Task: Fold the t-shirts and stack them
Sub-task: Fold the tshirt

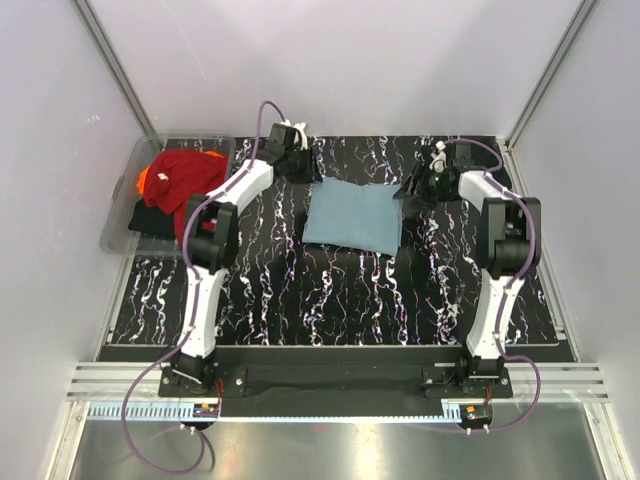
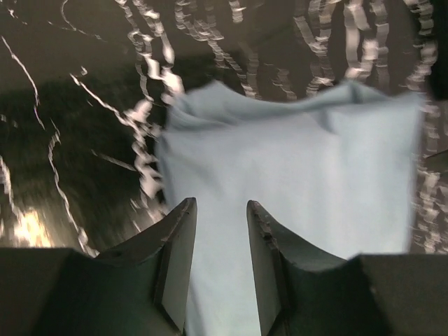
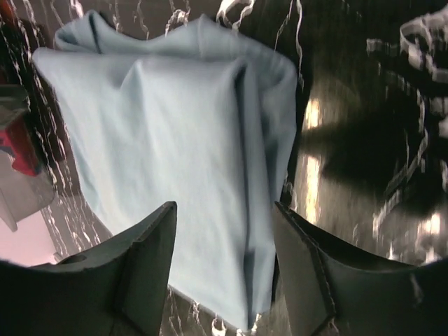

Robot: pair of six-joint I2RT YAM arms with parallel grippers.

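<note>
Lying folded into a rough rectangle on the black, white-veined surface (image 1: 300,295), the teal-blue t-shirt (image 1: 352,217) rests flat, with one side doubled over in a thicker fold. The left end effector (image 2: 221,204) hovers at the far left corner of the teal-blue t-shirt. Its fingers are apart, only cloth shows in the gap below them, and it grips nothing. The right end effector (image 3: 224,208) hangs at the far right corner of the teal-blue t-shirt, fingers spread wide and likewise empty. Well to the left of the teal-blue t-shirt, a clear plastic tub (image 1: 122,222) stands at the edge of the surface beside the wall. Inside it a red t-shirt (image 1: 192,172) lies crumpled on top, an orange t-shirt (image 1: 146,181) peeks out beside the red one, and a black t-shirt (image 1: 150,217) lies beneath them.
</note>
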